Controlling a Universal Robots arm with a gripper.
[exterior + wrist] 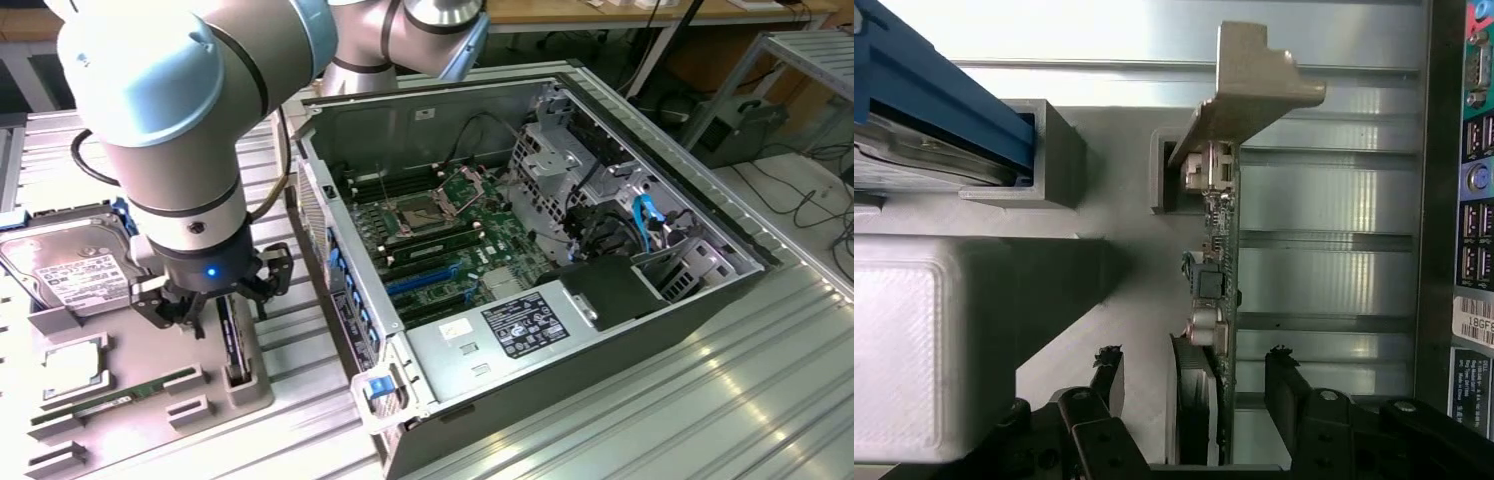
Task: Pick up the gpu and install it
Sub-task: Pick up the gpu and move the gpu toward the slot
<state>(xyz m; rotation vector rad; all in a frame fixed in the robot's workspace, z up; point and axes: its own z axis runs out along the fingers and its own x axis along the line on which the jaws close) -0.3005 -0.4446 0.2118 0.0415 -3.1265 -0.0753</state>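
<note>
The gpu [1222, 250] stands between the parted fingers [1288, 388].

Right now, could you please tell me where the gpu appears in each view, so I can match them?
Exterior view: the gpu stands on edge in the grey tray, below the open jaws, at the exterior view's left.
Wrist view: the gpu is edge-on between the jaws, untouched, bracket end farthest from them.
Shared landmark: the hard drive in its blue frame.
</note>
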